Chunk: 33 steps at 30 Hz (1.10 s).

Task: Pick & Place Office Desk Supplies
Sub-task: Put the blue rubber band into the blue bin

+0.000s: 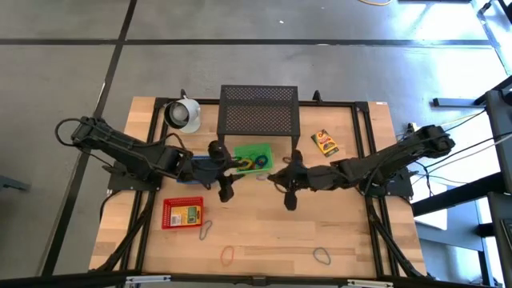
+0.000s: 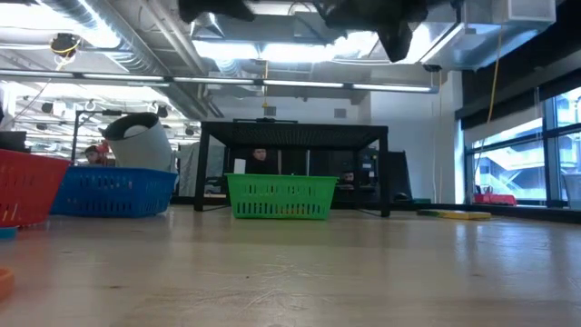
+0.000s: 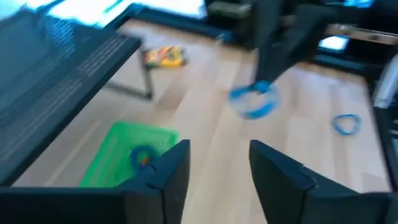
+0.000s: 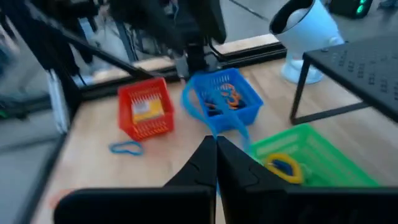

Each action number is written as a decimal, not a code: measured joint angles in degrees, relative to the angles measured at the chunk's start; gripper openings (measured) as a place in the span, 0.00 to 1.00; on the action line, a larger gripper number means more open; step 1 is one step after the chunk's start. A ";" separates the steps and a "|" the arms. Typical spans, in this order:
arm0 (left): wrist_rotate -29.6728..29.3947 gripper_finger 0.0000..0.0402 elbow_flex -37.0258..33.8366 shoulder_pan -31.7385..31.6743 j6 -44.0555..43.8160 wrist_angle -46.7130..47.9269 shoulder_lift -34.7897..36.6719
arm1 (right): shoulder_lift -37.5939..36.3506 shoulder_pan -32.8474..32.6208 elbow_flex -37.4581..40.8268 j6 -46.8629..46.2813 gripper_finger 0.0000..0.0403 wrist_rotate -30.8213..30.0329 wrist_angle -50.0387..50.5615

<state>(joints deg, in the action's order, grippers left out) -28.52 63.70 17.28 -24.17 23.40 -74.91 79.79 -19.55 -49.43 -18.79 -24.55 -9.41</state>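
Dark fingers of the right gripper (image 4: 216,163) fill our near view, pressed flat together, a blue rubber band (image 4: 214,121) trailing from their tips (the left wrist camera shows it dangling there too). Beyond them we see the left gripper (image 3: 214,168), jaws apart and empty. Farther out sit the blue basket (image 4: 244,106), the red basket (image 4: 147,115) and a crayon box (image 1: 325,142).

3 baskets (image 1: 182,214), 1 mesh stand (image 1: 258,120), 1 white cup (image 1: 183,114), 1 crayon box (image 1: 325,142), 3 loose bands (image 1: 322,255) on table.
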 joint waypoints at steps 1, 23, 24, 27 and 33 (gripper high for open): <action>0.87 0.42 0.02 0.00 2.25 -1.84 -0.32 | -0.21 0.00 0.00 -1.73 0.00 0.57 -0.31; 7.24 0.37 0.00 -0.13 32.44 -22.99 -12.40 | -0.17 0.02 -0.02 -9.28 0.02 10.51 -2.05; 7.24 0.33 0.00 -0.12 32.42 -23.00 -12.40 | -0.15 0.00 -0.02 -9.28 0.02 10.51 -1.98; 7.26 0.21 0.00 -0.02 32.40 -23.01 -12.40 | -0.15 0.02 -0.02 -9.23 0.02 10.49 -1.89; 7.77 0.02 0.00 0.04 32.00 -22.86 -12.38 | -0.15 0.02 -0.04 -9.18 0.02 11.09 -1.67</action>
<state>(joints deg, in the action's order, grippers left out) -20.75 63.70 17.32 7.83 0.54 -87.29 79.64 -19.53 -49.47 -27.97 -13.46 -11.08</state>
